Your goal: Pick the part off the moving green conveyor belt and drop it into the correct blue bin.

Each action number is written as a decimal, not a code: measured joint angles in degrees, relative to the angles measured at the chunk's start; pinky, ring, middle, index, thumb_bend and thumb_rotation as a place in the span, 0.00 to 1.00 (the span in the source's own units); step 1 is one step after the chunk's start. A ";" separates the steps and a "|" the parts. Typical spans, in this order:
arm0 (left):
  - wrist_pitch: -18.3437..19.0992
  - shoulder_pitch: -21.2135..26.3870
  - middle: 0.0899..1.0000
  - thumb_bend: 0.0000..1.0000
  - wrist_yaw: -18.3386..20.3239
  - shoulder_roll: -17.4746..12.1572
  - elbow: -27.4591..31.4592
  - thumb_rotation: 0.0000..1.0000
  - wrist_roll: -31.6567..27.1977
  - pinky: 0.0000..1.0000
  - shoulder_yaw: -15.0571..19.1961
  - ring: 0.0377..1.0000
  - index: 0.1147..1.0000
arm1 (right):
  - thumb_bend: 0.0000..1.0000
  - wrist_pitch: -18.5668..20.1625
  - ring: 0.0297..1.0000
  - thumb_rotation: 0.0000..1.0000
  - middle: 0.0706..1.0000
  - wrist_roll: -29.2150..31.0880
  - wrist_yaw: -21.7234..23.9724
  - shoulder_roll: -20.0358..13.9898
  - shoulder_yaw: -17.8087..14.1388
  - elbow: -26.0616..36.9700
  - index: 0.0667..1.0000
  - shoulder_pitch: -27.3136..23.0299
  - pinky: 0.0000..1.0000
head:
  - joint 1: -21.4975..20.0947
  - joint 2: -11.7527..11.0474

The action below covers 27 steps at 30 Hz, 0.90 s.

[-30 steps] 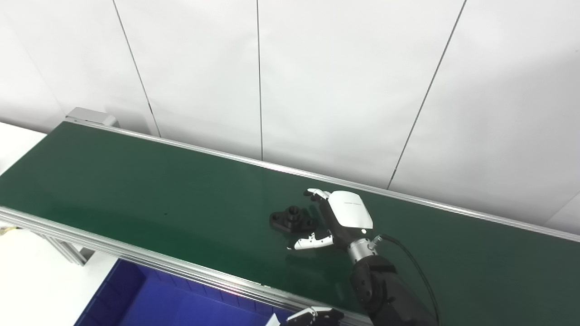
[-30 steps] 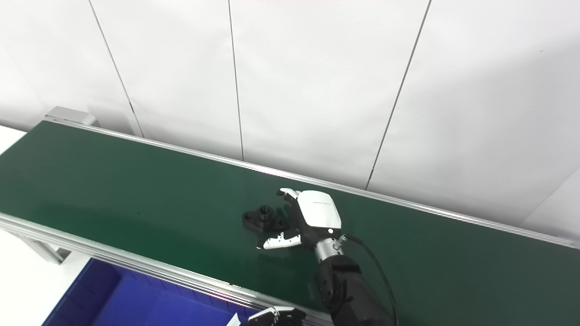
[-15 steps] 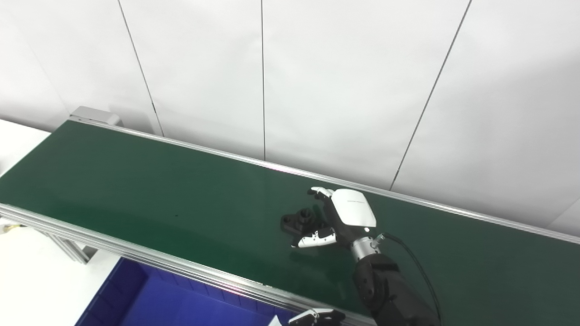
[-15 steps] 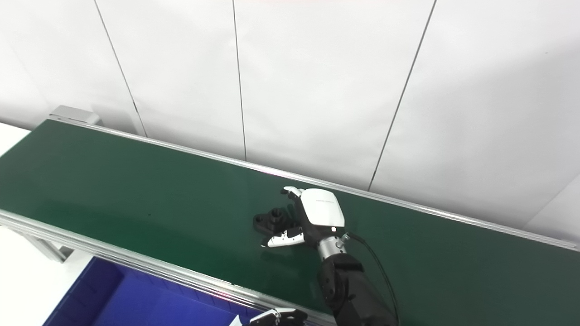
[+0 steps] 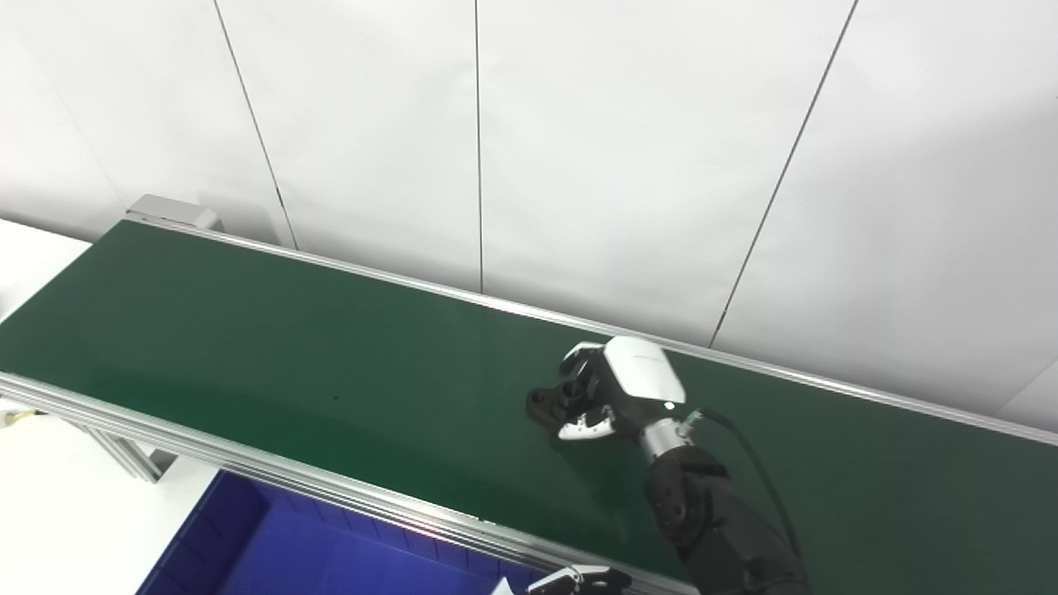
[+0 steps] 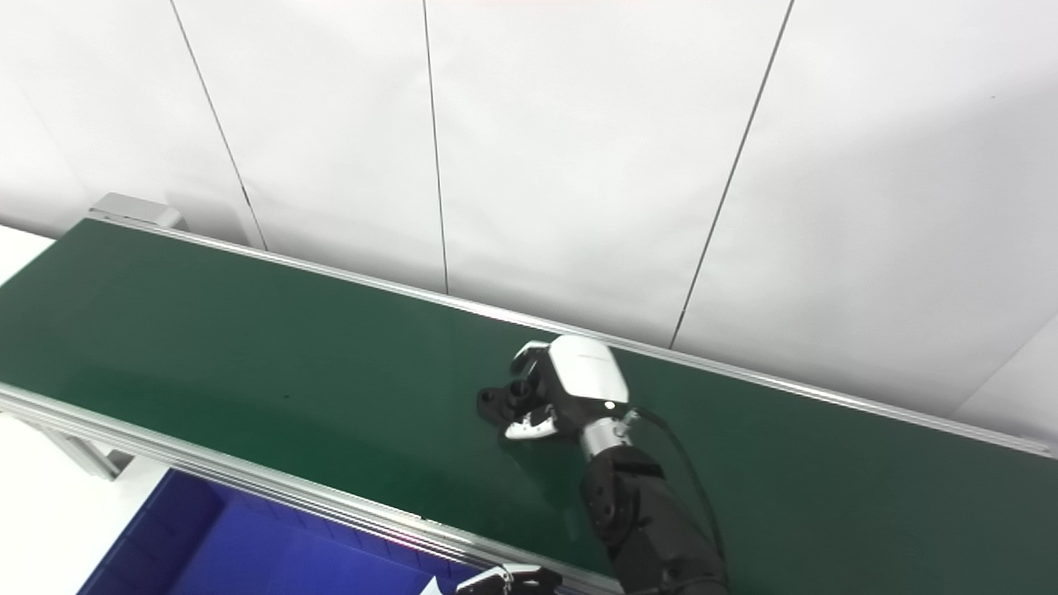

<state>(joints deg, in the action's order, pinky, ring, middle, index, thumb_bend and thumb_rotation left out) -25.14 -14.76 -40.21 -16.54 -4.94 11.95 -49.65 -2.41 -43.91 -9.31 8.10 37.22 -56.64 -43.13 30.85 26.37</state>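
Right hand (image 5: 616,397) sits on the belt (image 5: 248,330) with fingers and thumb curled about the part (image 5: 552,402), a black piece with a flat base and a raised round boss. You cannot confirm from either view that the grip bears weight; the part appears to rest on the belt's surface, its right end tucked under the palm and its left end poking out past the fingertips. Treat the hand as closed on the part, not yet lifting it.

Left hand (image 5: 579,581) shows only as a sliver at the bottom edge (too little to tell whether it is open or closed), so the right hand is plainly the nearer one and does the work.

Note the relation the next move depends on: the part lies just left of the palm, its long axis running roughly along the belt, so the fingers close across its short width from the far side and the thumb (image 5: 585,427) from the near side. The bin (image 5: 248,545) lies below the belt's near rail (image 5: 207,459), down and to the left of the hand. You would judge that the carry goes up, then towards you and leftward over that rail. A loose hold on the protruding left end could let the part tip out.
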 measured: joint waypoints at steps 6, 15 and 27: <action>0.00 0.08 0.69 0.92 -0.24 -0.15 0.00 0.73 0.22 0.70 0.02 0.69 0.72 | 0.51 6.34 0.39 0.00 0.46 0.26 8.20 -0.19 0.92 3.31 0.48 -1.44 0.36 | -0.18 0.18; 0.00 0.14 0.69 0.91 -0.24 -0.13 0.00 0.73 0.15 0.71 0.02 0.69 0.72 | 0.51 9.80 0.41 0.00 0.48 0.19 13.51 -1.99 1.93 8.20 0.47 -1.16 0.39 | -0.35 0.35; 0.00 0.13 0.70 0.91 -0.70 -0.23 0.22 0.72 0.08 0.72 -0.28 0.71 0.74 | 0.52 15.02 0.39 0.00 0.46 2.15 28.14 -7.36 2.10 29.26 0.47 6.03 0.32 | -1.58 1.23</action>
<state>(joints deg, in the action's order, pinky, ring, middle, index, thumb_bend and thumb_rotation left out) -25.14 -14.63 -40.91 -16.77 -4.72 12.03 -49.93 12.62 -41.76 18.83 0.74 39.33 -27.38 -37.10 29.27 27.60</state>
